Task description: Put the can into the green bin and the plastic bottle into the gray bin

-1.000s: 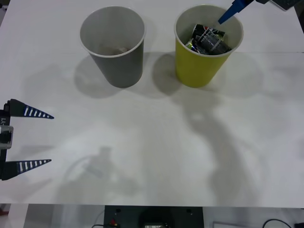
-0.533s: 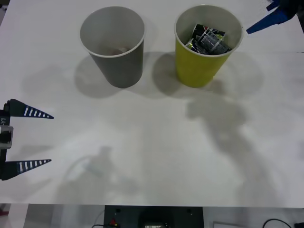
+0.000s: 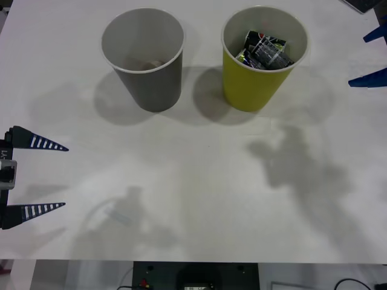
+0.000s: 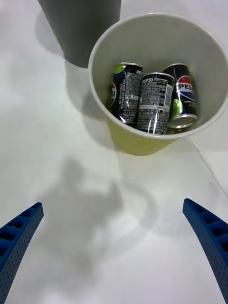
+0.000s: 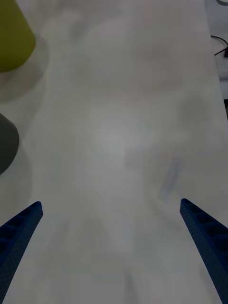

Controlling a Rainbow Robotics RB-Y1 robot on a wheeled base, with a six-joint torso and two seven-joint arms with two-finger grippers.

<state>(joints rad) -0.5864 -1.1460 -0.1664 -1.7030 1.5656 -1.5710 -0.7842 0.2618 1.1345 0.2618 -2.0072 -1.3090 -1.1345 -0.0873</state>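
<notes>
Resting inside the green bin point(image 4: 142, 142), three cans point(image 4: 154, 107) lean together. Right gripper point(image 3: 372, 57) hangs empty, fingers apart, beside the bin; left gripper point(image 3: 30, 178) parked wide open at the table point(image 3: 193, 199) edge. Cans likely light, rigid, slick: grip mid-body.

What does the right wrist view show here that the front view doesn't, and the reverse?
Right wrist view alone: three separate cans standing side by side in the green bin, labels legible. Front view alone: the gray bin's white inside, and the open left pincer parked at the table's left edge. Both: the green bin, cans inside it, the gray bin beside it, and the open, empty right pincer.
</notes>
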